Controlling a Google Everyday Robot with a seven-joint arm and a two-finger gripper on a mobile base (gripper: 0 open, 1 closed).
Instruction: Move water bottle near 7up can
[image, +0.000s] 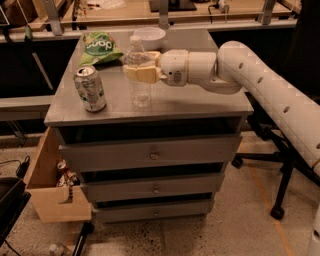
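Gripper (138, 66) is reaching in from the right, its fingers loosening around the one water bottle (138, 86), which is standing upright mid-tabletop (200, 102). One 7up can (90, 88) is standing near, to its left. One chip bag (99, 47) and one bowl (149, 36) are sitting behind. A wooden box (50, 200) is holding a can.
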